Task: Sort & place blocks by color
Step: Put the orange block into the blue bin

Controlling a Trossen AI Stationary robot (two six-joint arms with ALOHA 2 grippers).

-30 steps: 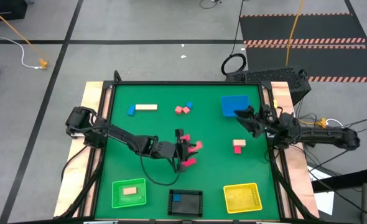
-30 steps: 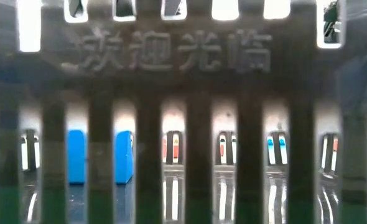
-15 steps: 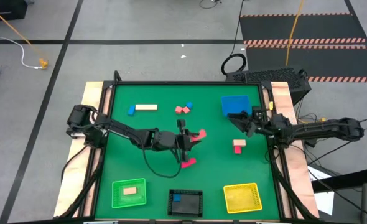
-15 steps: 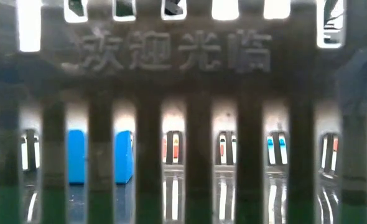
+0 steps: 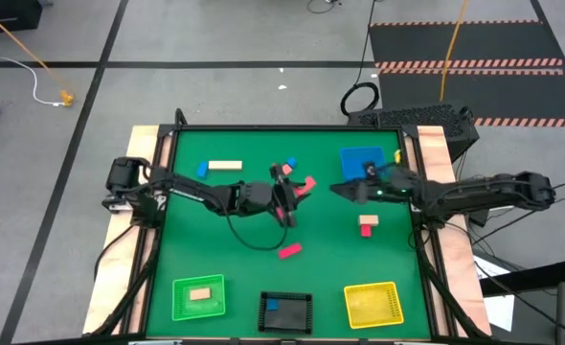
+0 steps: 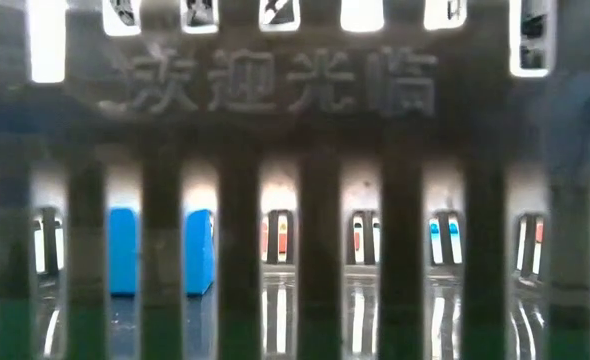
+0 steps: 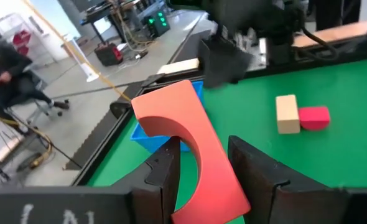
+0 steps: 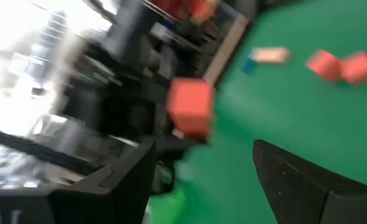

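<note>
Looking straight down in the high view, the left gripper (image 5: 287,191) clenches a red arch block (image 5: 305,185) at centre frame above the green table (image 5: 215,240), its long axis slanting toward upper right, while the right gripper (image 5: 348,190) hovers spread and empty right of centre beside the blue square tray (image 5: 359,158). Counted there: three mesh trays along the bottom edge, one loose red block (image 5: 289,251) below centre, and a tan-and-red pair (image 5: 367,225) at right. From the left wrist view the arch block (image 7: 193,146) shows a curved notch on one side between both fingers (image 7: 258,171), tilted toward the upper left; the right wrist view shows wide-apart fingers (image 8: 308,180).

Red block (image 8: 191,112) — green table (image 8: 283,106) behind
</note>
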